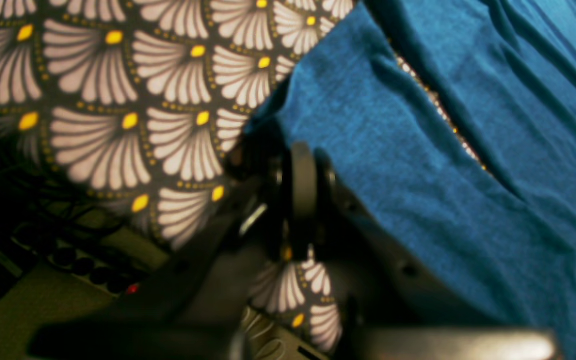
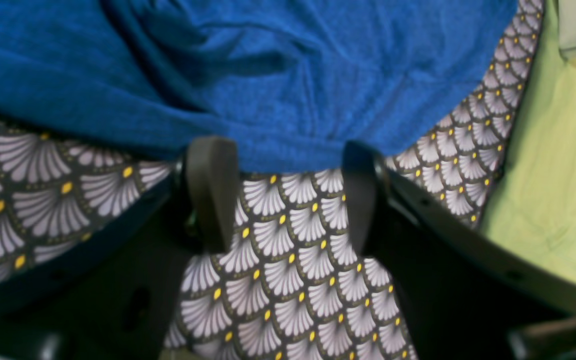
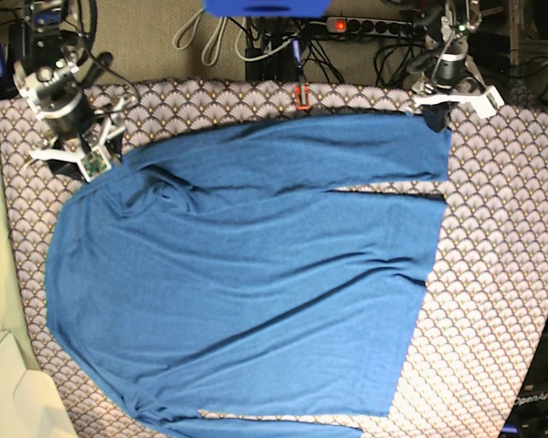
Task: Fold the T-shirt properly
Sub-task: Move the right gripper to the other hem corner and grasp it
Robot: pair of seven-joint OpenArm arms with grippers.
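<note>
**Folding stalls at the far edge**

Looking through the left wrist view, the left gripper [image 1: 302,200] has its jaws together beside a corner of the T-shirt [image 1: 448,165]; whether any cloth is pinched between them I cannot tell.

From the right wrist view, the right gripper [image 2: 283,192] stands with its jaws apart, empty, its tips well above the shirt's edge over the patterned table cloth [image 2: 288,280].

In the base view, the shirt lies spread across the table cloth, a sleeve laid along its far side. If only one corner is lifted, the knit would likely drag, skew and bunch, spoiling the fold.
</note>
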